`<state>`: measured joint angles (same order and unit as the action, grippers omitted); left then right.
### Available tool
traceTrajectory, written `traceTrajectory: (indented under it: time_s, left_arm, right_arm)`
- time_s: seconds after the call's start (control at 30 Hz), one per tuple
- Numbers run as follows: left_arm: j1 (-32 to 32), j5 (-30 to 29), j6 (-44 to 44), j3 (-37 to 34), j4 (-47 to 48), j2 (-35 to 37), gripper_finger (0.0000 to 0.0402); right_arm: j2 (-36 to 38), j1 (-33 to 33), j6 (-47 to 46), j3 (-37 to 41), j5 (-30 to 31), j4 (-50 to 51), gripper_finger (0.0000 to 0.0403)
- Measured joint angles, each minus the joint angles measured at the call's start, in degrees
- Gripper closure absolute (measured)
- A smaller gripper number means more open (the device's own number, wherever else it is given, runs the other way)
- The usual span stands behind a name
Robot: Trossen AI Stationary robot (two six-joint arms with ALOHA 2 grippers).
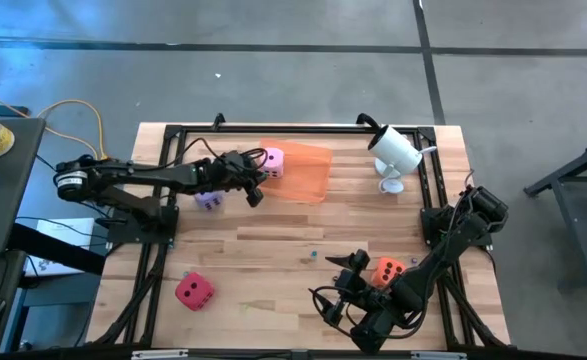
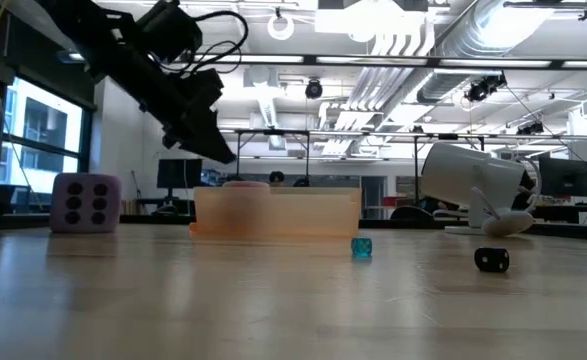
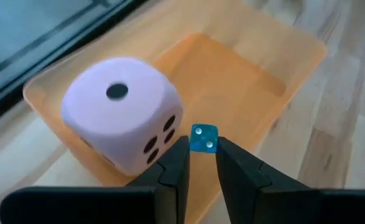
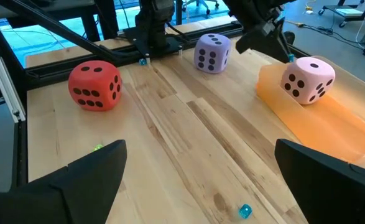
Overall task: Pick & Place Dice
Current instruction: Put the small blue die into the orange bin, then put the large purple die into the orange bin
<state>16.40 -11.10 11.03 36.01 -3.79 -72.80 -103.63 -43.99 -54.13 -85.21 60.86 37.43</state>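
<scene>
Pink die (image 3: 121, 115) sits in orange tray (image 3: 244, 81); left end effector (image 3: 202, 163) above it pinches a tiny blue die (image 3: 203, 138) (fingertips only). Right end effector (image 4: 201, 180) gapes wide, near tabletop (image 1: 273, 250) front.

A grey concrete floor (image 1: 273, 30) with dark seam lines surrounds the wooden table (image 1: 273, 250) in the high view. In the low view, ceiling ducts (image 2: 443, 40) and strip lights fill the upper right, windows (image 2: 33, 130) the left edge.
</scene>
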Motion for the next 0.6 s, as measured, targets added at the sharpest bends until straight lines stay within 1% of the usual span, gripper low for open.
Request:
traceTrajectory:
  time_s: [0.2, 0.6]
  left_arm:
    - [0.4, -3.5, 0.0, 0.0, -0.2, -3.5, 0.0328]
    - [0.4, -4.1, 0.0, 0.0, -2.1, -4.0, 0.0323]
  right_arm:
    - [0.0, 0.0, 0.1, 0.0, 0.0, 0.0, 0.0004]
    - [-0.5, 0.0, 0.2, 0.0, 0.1, -0.2, 0.0004]
